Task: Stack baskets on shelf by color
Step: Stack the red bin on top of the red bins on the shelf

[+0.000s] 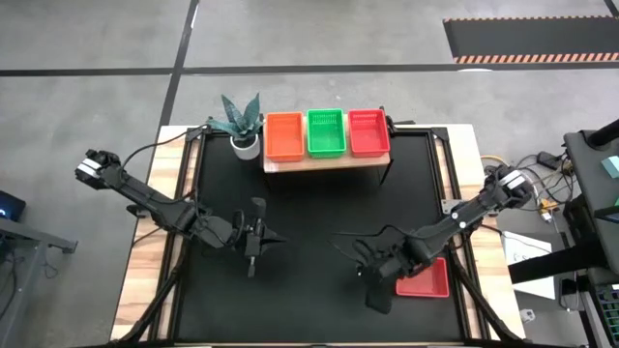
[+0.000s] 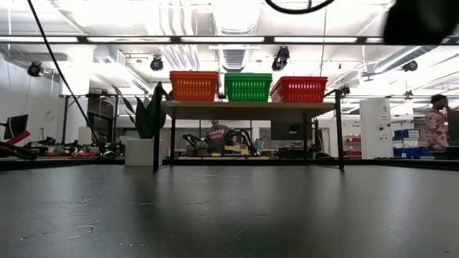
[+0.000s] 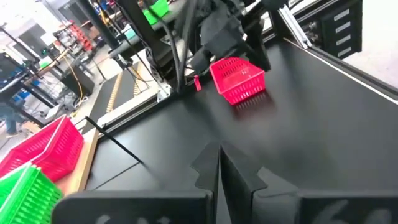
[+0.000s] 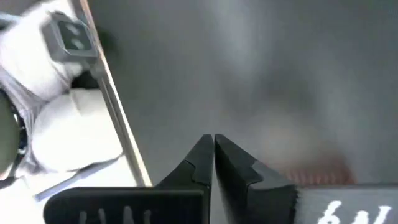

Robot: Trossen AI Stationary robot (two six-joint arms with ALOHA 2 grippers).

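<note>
No readable txt, labels or nos. showing anywhere. Only pale partial marks are peeking in on the right pincer [image 4: 214, 144] body, just behind its tips; too cut off to read.

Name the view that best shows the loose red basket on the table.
The left wrist view: the red basket shows whole, mesh sides clear. In the high view the right arm partly covers it. The right wrist view gives only a reddish blur; the low view misses it.

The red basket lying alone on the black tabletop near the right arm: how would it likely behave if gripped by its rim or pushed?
The red basket looks like thin open mesh plastic, so probably light with slightly flexible walls. Shallow and flat-bottomed, it seems unlikely to tip or roll, but may slide easily across the smooth tabletop.
</note>
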